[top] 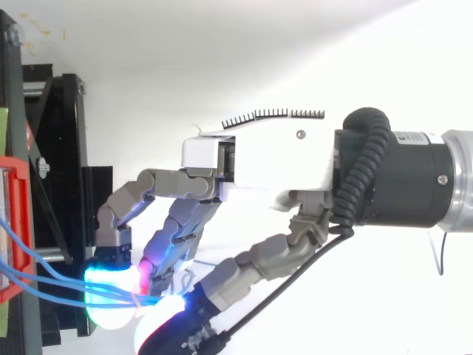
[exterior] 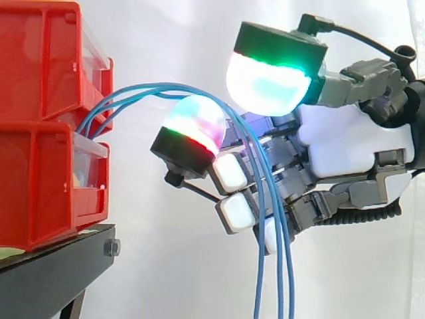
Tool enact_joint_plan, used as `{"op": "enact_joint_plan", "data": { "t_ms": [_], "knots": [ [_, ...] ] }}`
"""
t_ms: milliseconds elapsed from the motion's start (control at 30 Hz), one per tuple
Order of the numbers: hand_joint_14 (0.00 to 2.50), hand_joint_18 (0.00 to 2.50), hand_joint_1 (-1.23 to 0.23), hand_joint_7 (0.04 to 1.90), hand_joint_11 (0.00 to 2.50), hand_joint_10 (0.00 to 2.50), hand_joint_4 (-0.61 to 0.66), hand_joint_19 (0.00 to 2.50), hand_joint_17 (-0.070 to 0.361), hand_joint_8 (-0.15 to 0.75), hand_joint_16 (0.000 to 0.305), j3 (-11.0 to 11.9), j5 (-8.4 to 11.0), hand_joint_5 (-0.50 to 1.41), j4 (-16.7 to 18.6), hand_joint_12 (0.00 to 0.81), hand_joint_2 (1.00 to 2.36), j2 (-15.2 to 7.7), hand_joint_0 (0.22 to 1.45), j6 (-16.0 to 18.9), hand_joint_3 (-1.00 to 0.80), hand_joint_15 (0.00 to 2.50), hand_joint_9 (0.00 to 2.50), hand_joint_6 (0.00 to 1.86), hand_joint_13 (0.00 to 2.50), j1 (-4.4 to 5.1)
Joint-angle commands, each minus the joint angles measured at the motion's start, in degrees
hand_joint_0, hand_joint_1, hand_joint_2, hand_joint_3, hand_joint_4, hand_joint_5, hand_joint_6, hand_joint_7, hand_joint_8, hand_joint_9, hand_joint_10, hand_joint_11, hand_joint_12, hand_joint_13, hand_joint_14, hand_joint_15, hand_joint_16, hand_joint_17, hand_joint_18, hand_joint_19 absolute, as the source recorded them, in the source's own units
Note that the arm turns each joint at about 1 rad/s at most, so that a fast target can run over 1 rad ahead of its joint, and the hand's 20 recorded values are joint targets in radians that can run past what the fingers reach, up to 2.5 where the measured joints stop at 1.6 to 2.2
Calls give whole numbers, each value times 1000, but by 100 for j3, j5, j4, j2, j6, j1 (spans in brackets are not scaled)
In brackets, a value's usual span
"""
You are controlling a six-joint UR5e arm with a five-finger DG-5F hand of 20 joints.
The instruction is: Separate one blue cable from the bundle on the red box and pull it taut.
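Fingers (exterior: 269, 83) curled, glowing pads pinched on blue cables (exterior: 153, 86) just beside red box (exterior: 40, 66); cables arc out from box, then droop below hand (exterior: 339, 143). Risk imo: looks like several strands caught, not one, so pulling drags whole bundle.

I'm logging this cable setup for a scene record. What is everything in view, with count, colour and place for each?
red plastic bins: two, red, stacked at the left on the stand.
thin blue cables: at least three, blue, arching from the bins' fronts towards the right, then hanging down by the hand.
black stand: one, black, under the bins at lower left.
white curtain: one, white, behind everything.
robot hand: one, white and grey, right of the bins, reaching in among the cables.
robot arm: one, black and silver, coming in from the right edge in the top view.
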Motion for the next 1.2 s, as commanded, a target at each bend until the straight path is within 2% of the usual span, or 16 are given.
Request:
{"op": "enact_joint_plan", "data": {
  "t_ms": [0,33,133,267,567,600,633,967,1167],
  "knots": [
    [10,847,-706,1007,383,10,183,480,104,360,46,-1,-5,-149,2,382,1001,1,584,-1,-495,335,957,836,938,-9],
    [10,878,-628,1030,387,13,180,491,106,370,47,-1,-5,-137,2,380,1000,1,574,-1,-498,332,1000,828,965,0],
    [10,890,-523,1034,387,11,169,513,106,375,47,8,-5,-130,2,381,1006,1,603,-1,-434,345,1062,822,991,-9],
    [12,903,-500,1010,391,13,157,509,106,377,47,8,4,-124,2,383,1009,1,618,-1,-377,352,1063,813,1003,-9],
    [10,924,-720,994,389,11,187,471,115,389,51,8,4,-139,2,406,1017,1,601,-1,-158,346,1007,791,995,0],
    [10,925,-817,979,395,10,180,468,115,381,51,-1,4,-162,2,410,1017,1,619,-1,-129,334,978,826,988,0],
    [10,920,-822,977,390,10,173,462,115,372,51,-1,-5,-164,2,404,1017,1,620,-1,-123,340,963,829,977,0],
    [10,842,-862,908,401,11,139,471,105,344,47,-1,-5,-173,2,385,1020,1,663,-1,-194,338,895,834,916,0],
    [11,835,-936,911,416,11,115,444,104,338,46,-1,-5,-173,2,371,1018,1,705,-1,-231,334,891,835,902,-9]
  ]
}}
